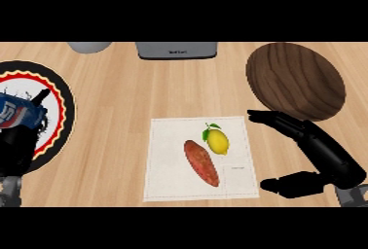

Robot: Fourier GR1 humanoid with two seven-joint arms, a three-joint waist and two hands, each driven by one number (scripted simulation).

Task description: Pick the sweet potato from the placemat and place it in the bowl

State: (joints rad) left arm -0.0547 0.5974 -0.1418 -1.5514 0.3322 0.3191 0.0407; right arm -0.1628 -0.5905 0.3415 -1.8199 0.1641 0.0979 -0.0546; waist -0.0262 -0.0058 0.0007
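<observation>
Head view: nearest the lower edge, the right hand [327, 163] comes in from the lower right, its fingers [277, 119] stretched out straight toward the upper left and its thumb [291, 185] spread well away below them, holding nothing; the thumb's tip lies just beside the right edge of the placemat [161, 187]. At the lower left, the left hand [16, 146] shows at the view's edge over a round plate [61, 104] with a black rim and a red and yellow ring; its fingers seem curled round a blue, white and red object whose kind cannot be told. The white placemat lies flat on the wooden table [108, 78] between the two hands. On it the sweet potato [201, 163] lies lengthwise, slanting from upper left to lower right, apart from both hands. Just beside its upper end, to the right, sits a lemon [218, 141] with a small green leaf, close to the sweet potato; whether they touch cannot be told. Farther off, to the upper right, the dark wooden bowl [295, 80] stands on the table, just beyond the right hand's fingertips. Along the far edge are a grey appliance [176, 50] and, to its left, a pale grey rounded object [90, 46], only partly in view.
</observation>
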